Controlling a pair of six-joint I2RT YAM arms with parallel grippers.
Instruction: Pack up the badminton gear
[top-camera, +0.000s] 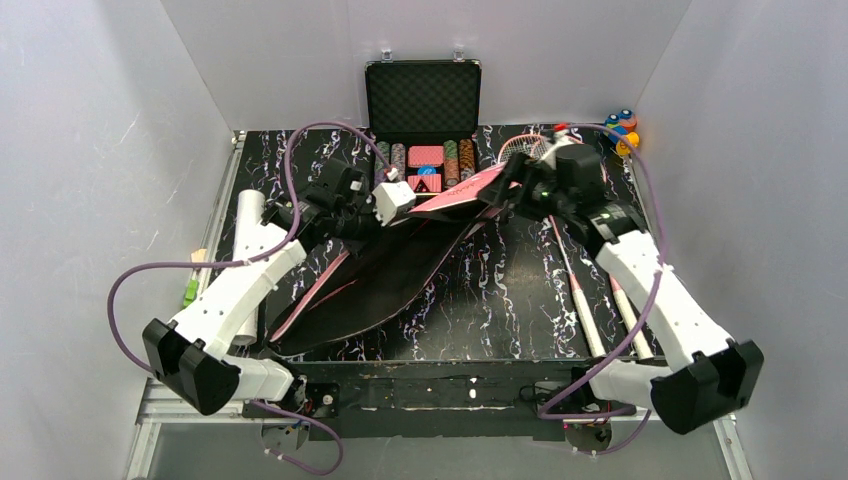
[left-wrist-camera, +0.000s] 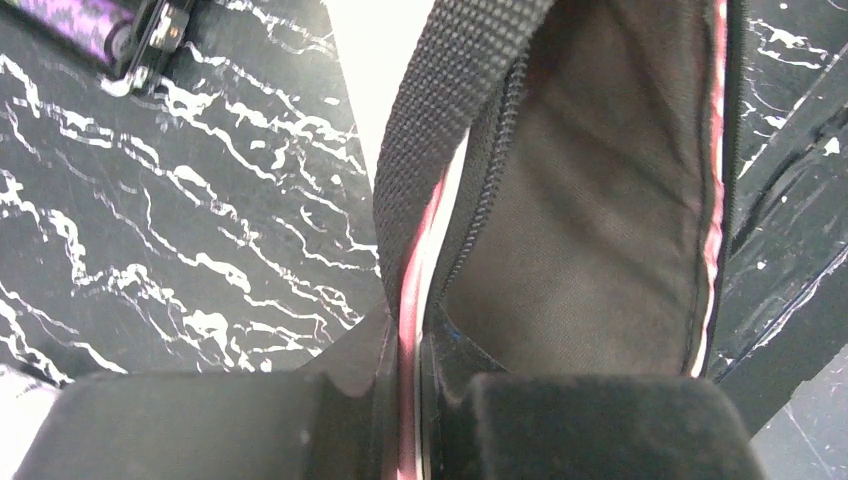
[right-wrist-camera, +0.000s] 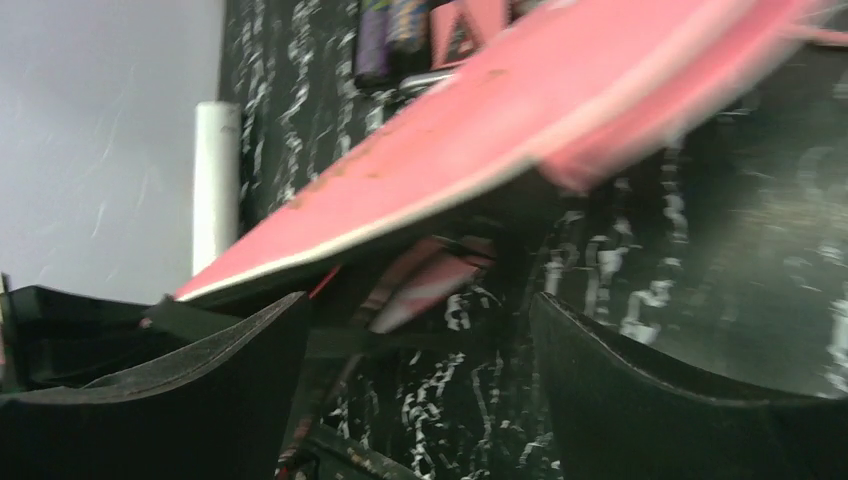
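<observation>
The pink racket cover is held up open over the middle of the table, its black inside showing. My left gripper is shut on the cover's pink-trimmed edge, beside the black strap. My right gripper is open at the raised pink flap's right end; the flap hangs just above the empty fingers. Two pink rackets lie on the right, white handles towards me, one head at the back. The long white tube lies at the left, also in the right wrist view. No shuttlecocks show.
An open black case of poker chips stands at the back centre, just behind the cover. A small multicoloured toy sits at the back right corner. A small green and tan object lies off the table's left edge. White walls enclose the table.
</observation>
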